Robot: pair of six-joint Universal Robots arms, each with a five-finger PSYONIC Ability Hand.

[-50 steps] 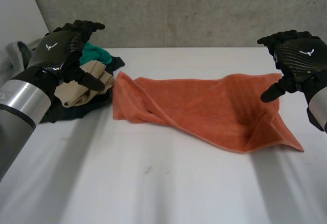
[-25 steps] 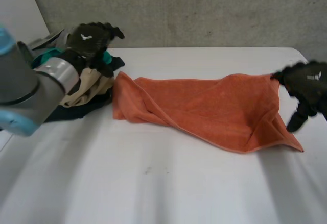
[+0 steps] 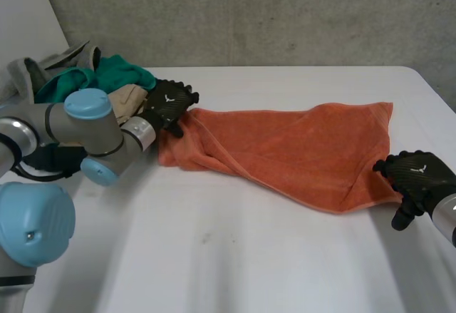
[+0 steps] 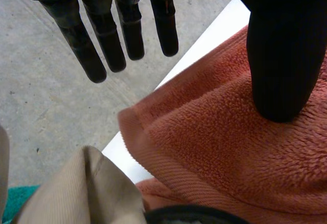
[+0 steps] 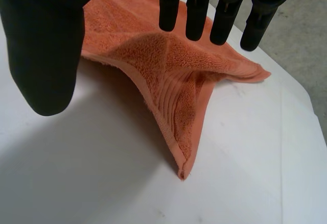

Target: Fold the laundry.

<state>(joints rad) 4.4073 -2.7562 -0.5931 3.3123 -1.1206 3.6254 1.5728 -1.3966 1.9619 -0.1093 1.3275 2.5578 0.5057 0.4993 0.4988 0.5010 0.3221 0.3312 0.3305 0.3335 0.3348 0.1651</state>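
One orange terry-cloth towel lies rumpled across the middle of a white table, folded loosely over itself in diagonal creases, its hemmed edge showing. Two black robot hands attend it. The left hand is at the towel's far-left corner, fingers straight and thumb apart, gripping nothing. The right hand is at the near-right corner, which rises in a ridge; its fingers are likewise straight and empty. One heap of other laundry, with a teal cloth and a beige cloth, sits just beside the left hand.

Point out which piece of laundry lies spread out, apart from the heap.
The orange terry towel, stretched across the white table; the teal garment and beige garment sit heaped together at its left end.
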